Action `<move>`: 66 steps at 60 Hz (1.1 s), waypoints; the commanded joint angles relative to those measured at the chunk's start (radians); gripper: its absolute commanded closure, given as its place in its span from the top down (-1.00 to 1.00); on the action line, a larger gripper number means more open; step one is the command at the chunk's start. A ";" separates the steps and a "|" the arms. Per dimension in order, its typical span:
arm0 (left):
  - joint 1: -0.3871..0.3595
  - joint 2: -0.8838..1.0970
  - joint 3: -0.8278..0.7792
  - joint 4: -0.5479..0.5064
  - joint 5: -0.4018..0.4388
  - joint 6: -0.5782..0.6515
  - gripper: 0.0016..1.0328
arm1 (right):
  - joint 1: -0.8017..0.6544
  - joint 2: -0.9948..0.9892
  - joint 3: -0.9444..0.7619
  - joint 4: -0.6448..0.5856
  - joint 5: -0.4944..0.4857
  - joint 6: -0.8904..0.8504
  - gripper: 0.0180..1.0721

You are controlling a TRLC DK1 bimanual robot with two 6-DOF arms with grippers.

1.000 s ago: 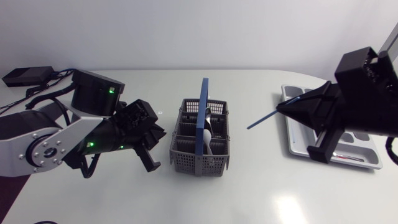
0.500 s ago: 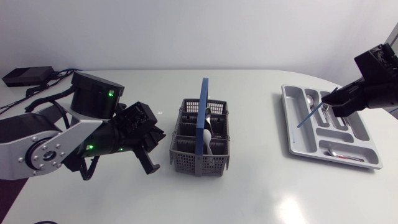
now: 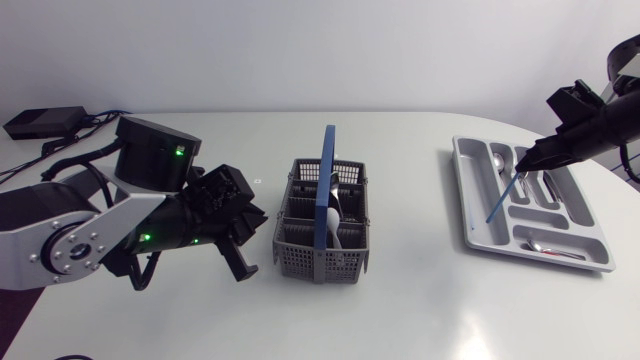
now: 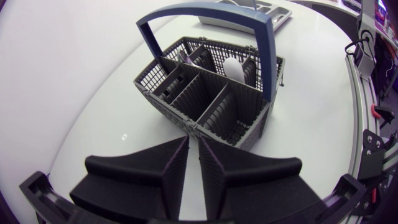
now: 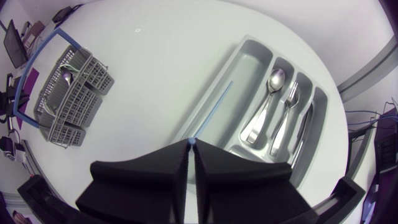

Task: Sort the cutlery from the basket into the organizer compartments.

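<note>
- While the left jaws sit clenched on nothing, across the basket (image 3: 290, 250) from the organizer (image 3: 466, 190), they are much the farther pair from it.
- The basket stands well apart from the organizer, and a pale spoon (image 3: 336, 214) shows inside it, so I judge the sorting unfinished.
- The blue stick (image 3: 500, 198) hangs over the organizer's long compartment, the one on its basket side. Its long axis runs nearly along that compartment, tilted, with the free end lower than the held end.
- The right jaws grasp the stick's upper end above the organizer, so the slot lies under the stick and a little toward the basket from the jaws.
- The coming move probably needs only a descent and a release, with hardly any turning. The low tip could catch the organizer's outer wall.
</note>
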 commanded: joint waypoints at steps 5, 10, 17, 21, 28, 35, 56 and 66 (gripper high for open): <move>-0.011 -0.020 -0.031 -0.001 0.007 0.030 -0.70 | -0.013 0.191 0.137 -0.097 -0.008 0.006 -0.89; -0.011 -0.024 -0.033 -0.002 0.007 0.031 -0.70 | -0.015 0.269 0.199 -0.122 -0.019 0.011 -0.89; -0.011 -0.029 -0.036 -0.004 0.007 0.031 -0.71 | -0.013 0.347 0.261 -0.128 -0.022 0.034 -0.89; -0.011 -0.032 -0.036 -0.005 0.007 0.031 -0.70 | -0.010 0.383 0.292 -0.128 -0.022 0.043 -0.89; -0.011 -0.035 -0.036 -0.007 0.007 0.031 -0.71 | -0.010 0.456 0.353 -0.122 -0.022 0.063 -0.89; -0.012 -0.038 -0.041 -0.009 0.007 0.031 -0.71 | -0.013 0.515 0.403 -0.103 -0.022 0.083 -0.89; -0.027 -0.061 -0.061 -0.015 0.007 0.031 -0.70 | -0.024 0.599 0.458 0.012 0.013 0.146 -0.48; -0.037 -0.087 -0.074 -0.025 0.007 0.034 -0.71 | -0.007 0.518 0.373 0.099 0.055 0.154 0.05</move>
